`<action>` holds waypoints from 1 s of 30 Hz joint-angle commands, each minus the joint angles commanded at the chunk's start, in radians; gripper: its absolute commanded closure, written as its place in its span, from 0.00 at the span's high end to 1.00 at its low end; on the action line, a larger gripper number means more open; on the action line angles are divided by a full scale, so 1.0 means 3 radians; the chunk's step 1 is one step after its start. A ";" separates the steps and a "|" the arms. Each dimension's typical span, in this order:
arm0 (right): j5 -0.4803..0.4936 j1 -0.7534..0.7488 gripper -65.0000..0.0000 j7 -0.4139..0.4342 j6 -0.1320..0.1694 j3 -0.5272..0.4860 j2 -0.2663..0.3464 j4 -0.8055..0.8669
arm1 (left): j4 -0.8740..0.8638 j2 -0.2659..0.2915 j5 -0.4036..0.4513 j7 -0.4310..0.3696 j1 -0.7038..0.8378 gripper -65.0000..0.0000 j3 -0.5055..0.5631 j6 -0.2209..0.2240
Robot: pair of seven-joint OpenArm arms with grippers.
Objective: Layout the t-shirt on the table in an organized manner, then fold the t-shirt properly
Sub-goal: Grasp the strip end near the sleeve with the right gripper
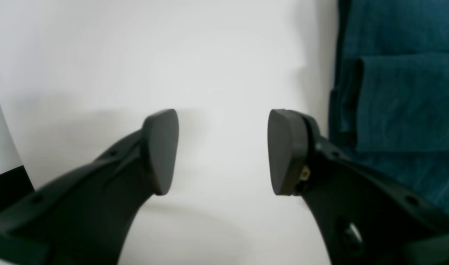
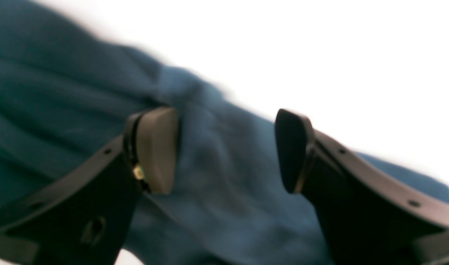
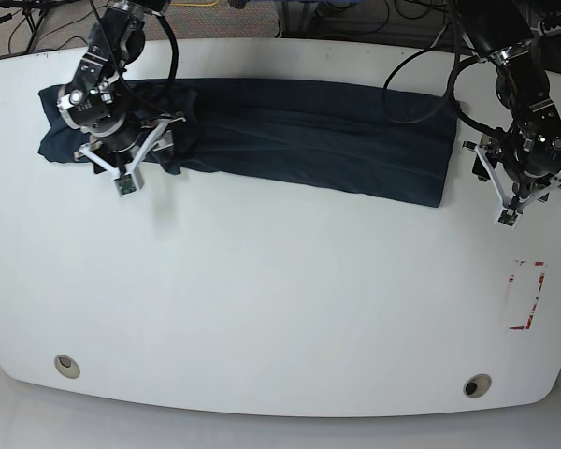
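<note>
T-shirt [image 3: 290, 140] lies as a long, narrow band across the far side of the counter [image 3: 280, 299], seemingly already folded lengthwise, so a crosswise fold probably comes next. Each arm sits at one end of the band, likely so both ends can be handled together. The right tool [image 2: 226, 151] hangs over the end with bunched fabric, jaws apart and holding nothing, placed to pinch that cloth. The left tool [image 1: 222, 152] is also spread and empty, over bare counter just beside the shirt's other, neatly layered edge, ready to move in.
</note>
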 joint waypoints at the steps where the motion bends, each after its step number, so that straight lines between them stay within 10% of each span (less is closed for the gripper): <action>1: 0.0000 0.0015 0.61 -0.0082 0.0000 0.0051 0.0005 0.0026 | 0.0000 0.0000 0.0000 0.0000 -0.0005 0.54 0.0000 0.0000; 19: 0.0000 -0.0153 0.61 -0.0215 0.0000 0.0956 0.0332 -0.0169 | -0.0005 -0.0005 -0.0005 -0.0005 -0.0072 0.54 0.0000 0.0000; 30: 0.0000 -0.0138 0.61 0.0343 0.0000 0.0956 0.0348 -0.0941 | -0.0026 0.0010 -0.0005 0.0000 -0.0138 0.54 0.0000 0.0000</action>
